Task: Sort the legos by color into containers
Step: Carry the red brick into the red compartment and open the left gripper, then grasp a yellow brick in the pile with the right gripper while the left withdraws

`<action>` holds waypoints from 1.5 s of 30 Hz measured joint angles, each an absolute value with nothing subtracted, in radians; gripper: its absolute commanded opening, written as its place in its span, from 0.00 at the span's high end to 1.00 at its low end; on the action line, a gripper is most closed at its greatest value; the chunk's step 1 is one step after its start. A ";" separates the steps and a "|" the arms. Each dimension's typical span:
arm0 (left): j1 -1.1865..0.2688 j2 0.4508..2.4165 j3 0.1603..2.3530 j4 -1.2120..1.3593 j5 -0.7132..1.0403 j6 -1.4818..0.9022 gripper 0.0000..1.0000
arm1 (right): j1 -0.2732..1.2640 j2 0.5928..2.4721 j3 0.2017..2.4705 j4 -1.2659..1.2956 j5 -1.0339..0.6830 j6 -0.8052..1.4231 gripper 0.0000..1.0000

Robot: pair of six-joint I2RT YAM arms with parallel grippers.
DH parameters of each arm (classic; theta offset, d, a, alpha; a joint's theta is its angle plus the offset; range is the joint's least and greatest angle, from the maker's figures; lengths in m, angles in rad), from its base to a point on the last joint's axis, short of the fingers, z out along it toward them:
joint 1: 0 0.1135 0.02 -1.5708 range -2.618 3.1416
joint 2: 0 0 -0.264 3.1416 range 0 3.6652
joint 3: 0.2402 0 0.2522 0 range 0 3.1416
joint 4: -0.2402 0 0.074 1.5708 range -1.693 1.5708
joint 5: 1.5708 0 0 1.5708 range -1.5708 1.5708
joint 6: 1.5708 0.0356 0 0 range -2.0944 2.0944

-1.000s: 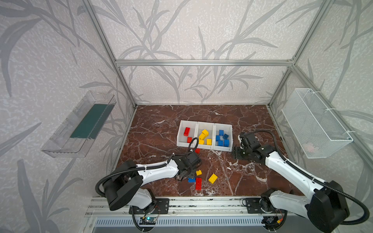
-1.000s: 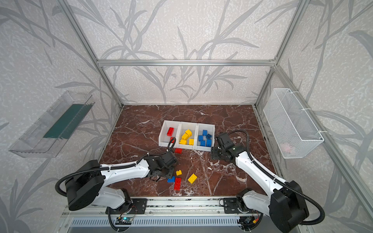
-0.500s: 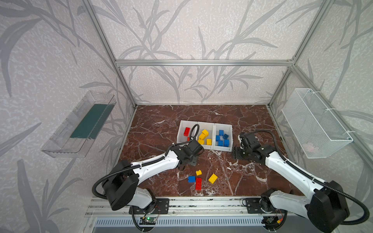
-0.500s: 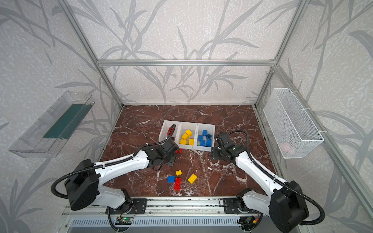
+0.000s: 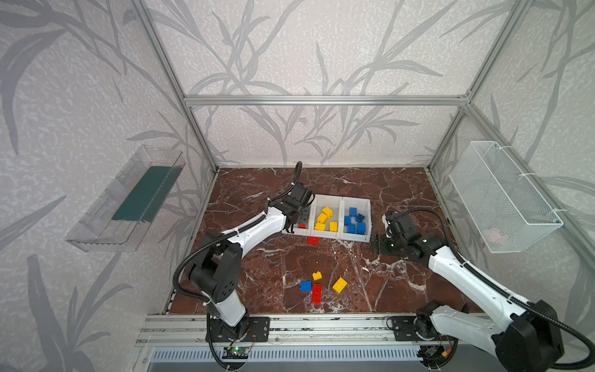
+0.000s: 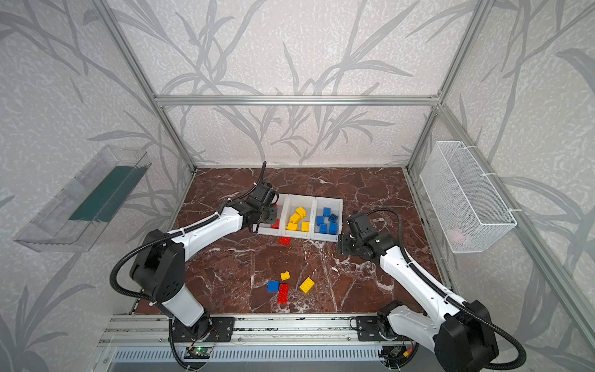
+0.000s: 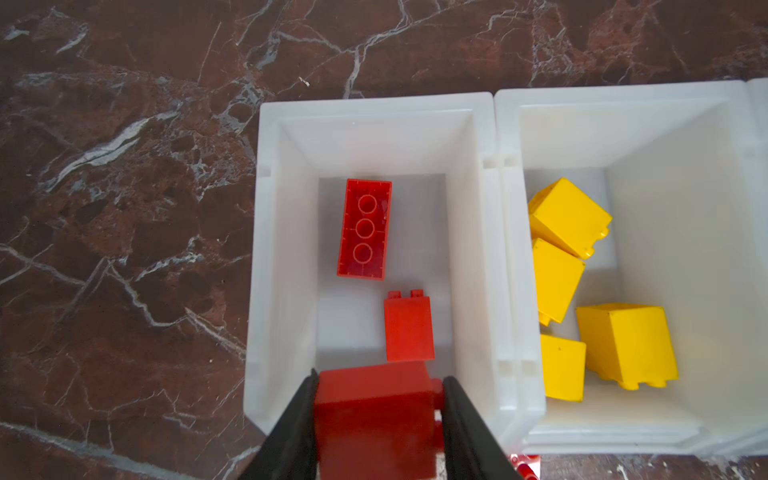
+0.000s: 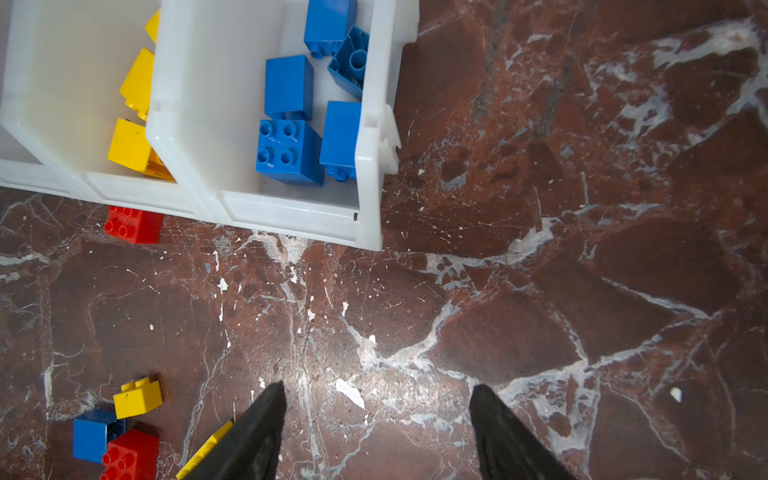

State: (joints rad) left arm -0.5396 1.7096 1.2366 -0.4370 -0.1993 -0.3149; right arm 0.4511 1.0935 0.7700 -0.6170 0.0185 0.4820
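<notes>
Now L fingers (image 7: 291, 436) pinch a red lego (image 7: 374, 415) over the leftmost bin (image 7: 374, 104); R fingers (image 8: 257, 436) spread above the tabletop (image 8: 540, 291).

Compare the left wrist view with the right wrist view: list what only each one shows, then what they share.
Only the left wrist view: the left gripper shut on a red brick over the red bin, which holds two red bricks.

Only the right wrist view: the right gripper open and empty above the table, the blue bin with blue bricks, and a cluster of loose bricks.

Both: the yellow bin with yellow bricks, and a stray red brick outside the bins.
</notes>
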 measured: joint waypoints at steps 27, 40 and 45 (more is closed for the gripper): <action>-0.521 1.487 1.048 -0.392 -0.175 -0.350 0.36 | 0.529 1.000 0.722 -0.637 -0.019 0.480 0.29; -0.498 1.276 0.824 -0.388 -0.199 -0.425 0.35 | 0.940 1.179 0.707 -0.609 0.006 0.487 0.27; -0.496 1.260 0.786 -0.388 -0.199 -0.453 0.35 | 1.074 1.314 0.733 -0.605 0.035 0.491 0.27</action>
